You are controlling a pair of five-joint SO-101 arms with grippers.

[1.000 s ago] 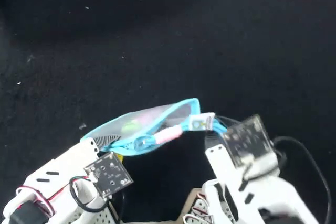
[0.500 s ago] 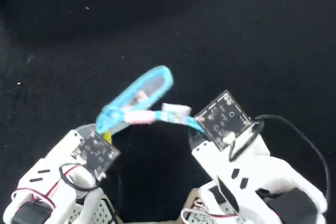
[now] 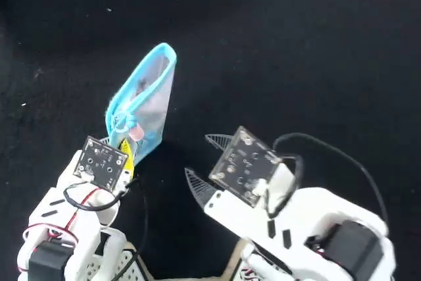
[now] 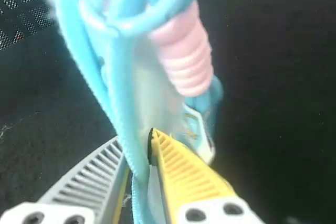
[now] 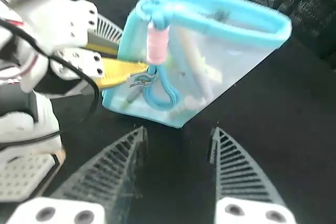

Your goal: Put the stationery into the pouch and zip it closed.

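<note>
Pouch [image 3: 146, 93] sits clamped in the left gripper [image 4: 137, 148]; right gripper [image 3: 197, 154] hovers beside it, spread empty.

There is one blue pouch [image 3: 146, 93], one pink bead [image 5: 155, 44] on its one blue string, one black table [image 3: 296, 64], and two robot arms, with one left gripper [image 4: 144, 153] and one right gripper [image 3: 198, 156].

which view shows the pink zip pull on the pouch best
Right wrist view: the pink zip pull hangs whole against the pouch. The left wrist view crops it close; the high view gives a pink speck.
</note>
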